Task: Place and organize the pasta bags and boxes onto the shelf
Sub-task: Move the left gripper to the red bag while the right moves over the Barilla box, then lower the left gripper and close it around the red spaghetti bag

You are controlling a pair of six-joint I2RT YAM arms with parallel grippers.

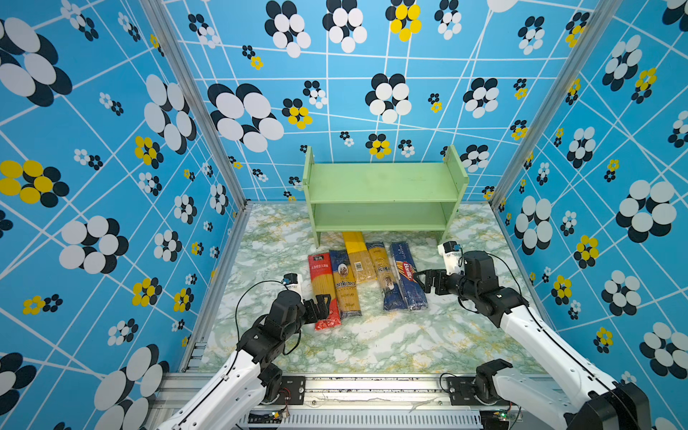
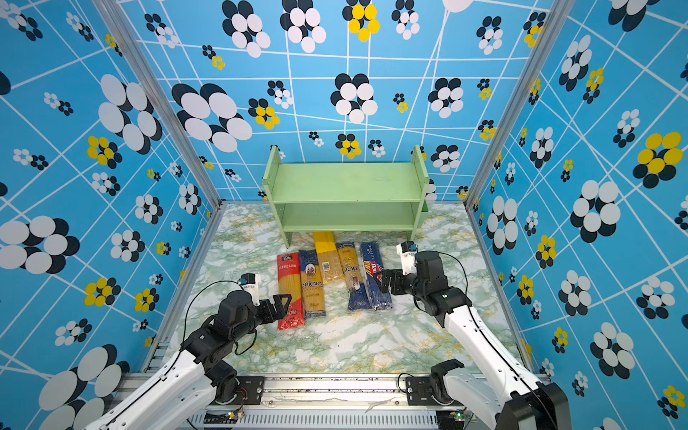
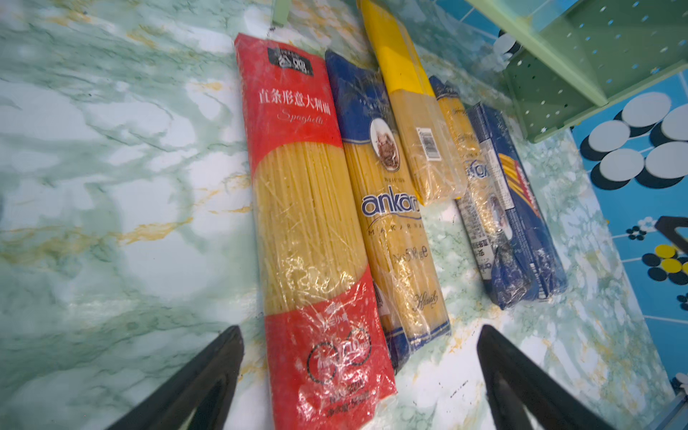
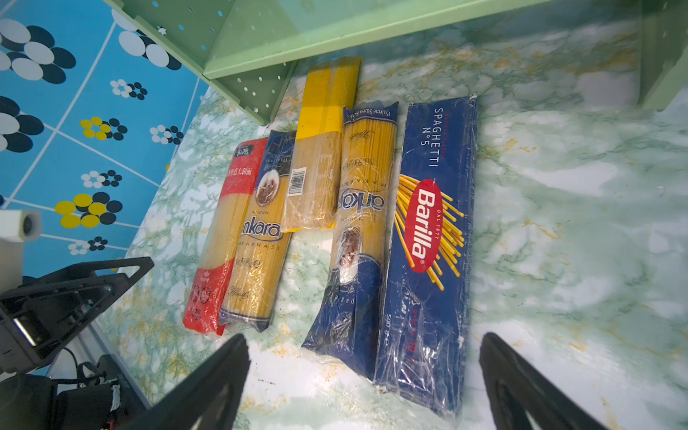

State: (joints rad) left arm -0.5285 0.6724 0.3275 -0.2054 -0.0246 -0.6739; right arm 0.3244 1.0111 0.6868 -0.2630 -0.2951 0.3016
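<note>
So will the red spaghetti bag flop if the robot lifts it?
Probably not much: the red spaghetti bag is packed with long straight strands. Its shiny, crinkled plastic looks slippery. Lifted by one end, it might tilt, or strands might crack.

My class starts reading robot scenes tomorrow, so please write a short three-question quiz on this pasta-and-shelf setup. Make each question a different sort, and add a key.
1. True or false: a pasta pack already lies on the shelf.
2. The left gripper and the right gripper are: A) both open, B) both shut, C) one open, one shut.
3. In a top view, which pack ends the row on the right gripper's side?

Key
1. False; both tiers are bare.
2. A.
3. The Barilla box.
</note>
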